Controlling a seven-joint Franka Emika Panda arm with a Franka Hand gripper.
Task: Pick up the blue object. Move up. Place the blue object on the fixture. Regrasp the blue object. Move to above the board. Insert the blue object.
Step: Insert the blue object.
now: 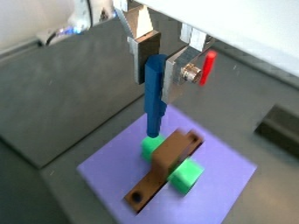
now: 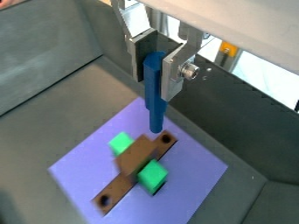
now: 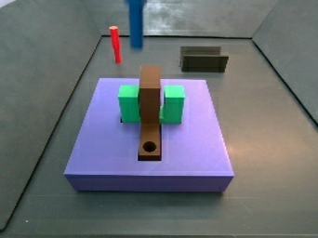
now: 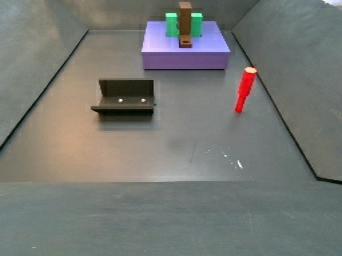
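Hand (image 2: 165,63) of the arm, poised above the lavender-purple square board (image 2: 198,171) toward the bench's far edge, clamps the top of the thin, rigid, seemingly deep blue cylindrical peg (image 2: 155,92), which hangs upright; its smooth sides likely demand firm pinching.

The blue object (image 1: 155,92), a slim blue peg, hangs upright, its top clamped between the gripper (image 1: 160,61) fingers (image 2: 177,63). Below the fingertips lies the board (image 2: 198,166), a lavender slab. The fixture (image 4: 126,97), dark and open-sided, stands well apart from the fingers.
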